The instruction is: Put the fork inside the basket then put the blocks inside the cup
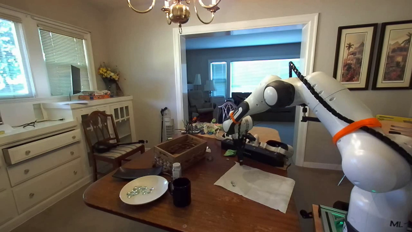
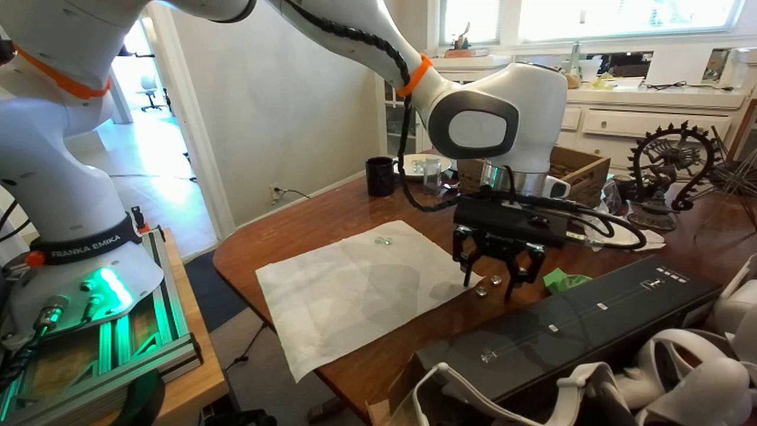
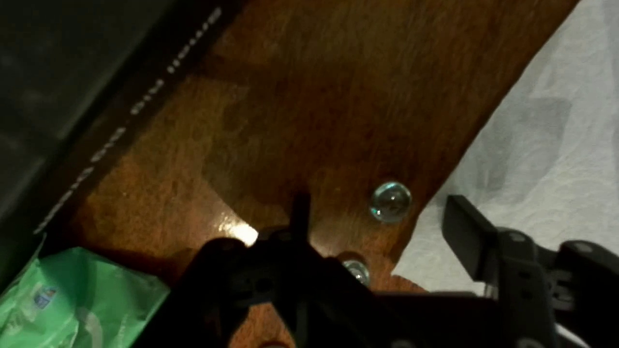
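Gripper [image 2: 488, 289], black, is hanging low over the table [image 1: 212, 206], its fingers standing well apart and holding nothing; two glass beads [image 2: 495, 280] are lying beneath, just beside a corner of the paper [image 2: 349, 290]; basket [image 1: 191, 158], brown, is standing near the table edge opposite the paper; cup [image 1: 182, 193], black, is standing upright beside the white plate [image 1: 159, 183], near the table's end; plate is carrying further beads [image 1: 140, 191].

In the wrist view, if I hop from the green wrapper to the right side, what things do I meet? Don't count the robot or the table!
Green wrapper → lower glass pebble → upper glass pebble → white sheet.
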